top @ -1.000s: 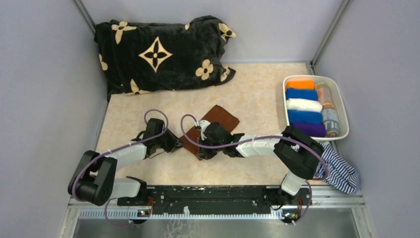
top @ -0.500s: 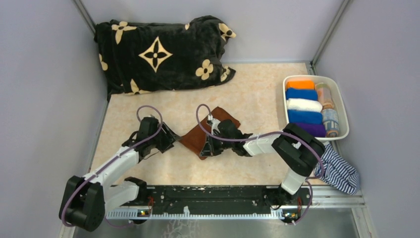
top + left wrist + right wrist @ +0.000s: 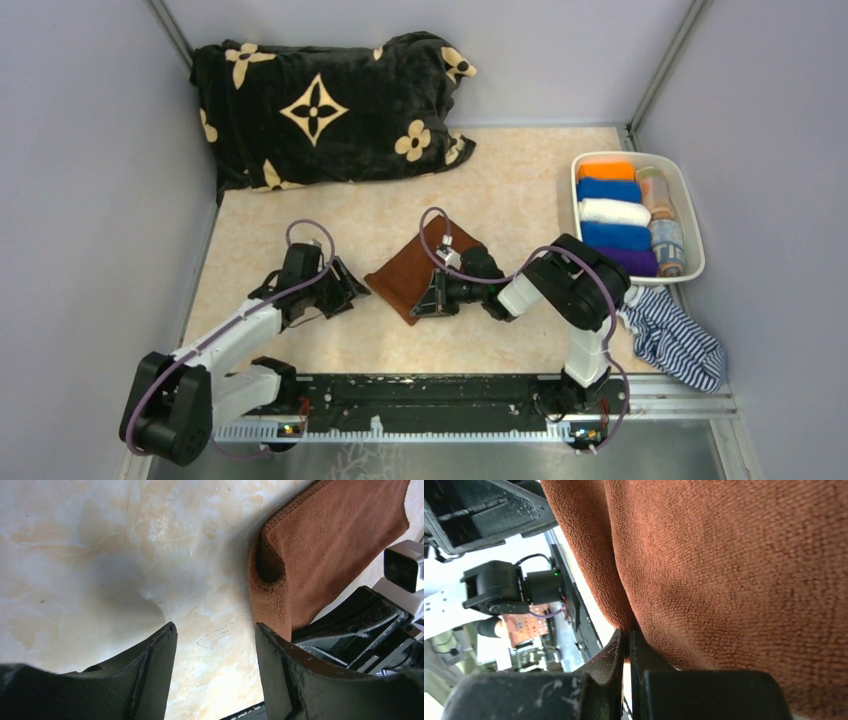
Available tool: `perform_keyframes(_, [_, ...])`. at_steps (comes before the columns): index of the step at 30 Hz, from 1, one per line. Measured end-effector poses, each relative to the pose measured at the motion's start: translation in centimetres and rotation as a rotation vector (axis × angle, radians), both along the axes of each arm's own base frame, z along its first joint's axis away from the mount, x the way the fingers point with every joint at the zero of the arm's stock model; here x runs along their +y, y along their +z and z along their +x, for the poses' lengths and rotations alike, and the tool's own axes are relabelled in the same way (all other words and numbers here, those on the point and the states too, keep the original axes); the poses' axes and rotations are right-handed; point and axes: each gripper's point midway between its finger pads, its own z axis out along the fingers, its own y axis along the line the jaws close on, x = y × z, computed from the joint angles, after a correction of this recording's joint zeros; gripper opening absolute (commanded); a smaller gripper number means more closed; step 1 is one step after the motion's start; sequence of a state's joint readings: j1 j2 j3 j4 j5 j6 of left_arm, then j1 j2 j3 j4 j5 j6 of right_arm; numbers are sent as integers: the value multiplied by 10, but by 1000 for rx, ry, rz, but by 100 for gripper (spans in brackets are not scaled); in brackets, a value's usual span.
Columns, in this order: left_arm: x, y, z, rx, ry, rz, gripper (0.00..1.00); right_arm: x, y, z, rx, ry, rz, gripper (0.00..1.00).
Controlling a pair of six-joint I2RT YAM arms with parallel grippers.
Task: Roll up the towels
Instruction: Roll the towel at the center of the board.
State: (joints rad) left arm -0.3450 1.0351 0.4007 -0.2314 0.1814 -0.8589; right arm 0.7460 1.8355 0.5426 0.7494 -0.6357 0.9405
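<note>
The plain brown towel (image 3: pixel 415 268) lies folded on the table's middle, with a loose rolled loop at its left end (image 3: pixel 320 545). My right gripper (image 3: pixel 430 300) is shut on the towel's near edge; in the right wrist view its jaws (image 3: pixel 628 632) pinch a fold of the brown towel (image 3: pixel 724 555). My left gripper (image 3: pixel 352 290) is open and empty just left of the towel, and its fingers (image 3: pixel 215 627) stand apart over bare table beside the looped end. The printed towels are in the white bin.
A white bin (image 3: pixel 692 225) at the right holds several rolled towels, among them orange (image 3: pixel 605 170), blue and white. The black flowered blanket (image 3: pixel 320 105) lies at the back left. A navy-and-white striped cloth (image 3: pixel 680 345) lies at the front right.
My right gripper has turned, still gripping the towel's near edge. My left gripper drew back left, then came close to the towel's left end again.
</note>
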Motion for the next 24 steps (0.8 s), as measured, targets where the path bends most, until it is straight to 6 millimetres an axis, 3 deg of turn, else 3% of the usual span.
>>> perform_keyframes(9, [-16,1,6,-19,-69,-59,65,-2,-2,3,75,-13,55,0])
perform_keyframes(14, [-21,2,12,-39,-85,-79,60,-4,-1,6,80,-19,59,0])
perform_keyframes(19, [-23,-12,16,-8,-84,-70,50,-5,-2,6,82,-19,55,0])
perform_keyframes(24, [-27,-14,27,-6,-83,-70,49,-5,-2,6,74,-8,45,5])
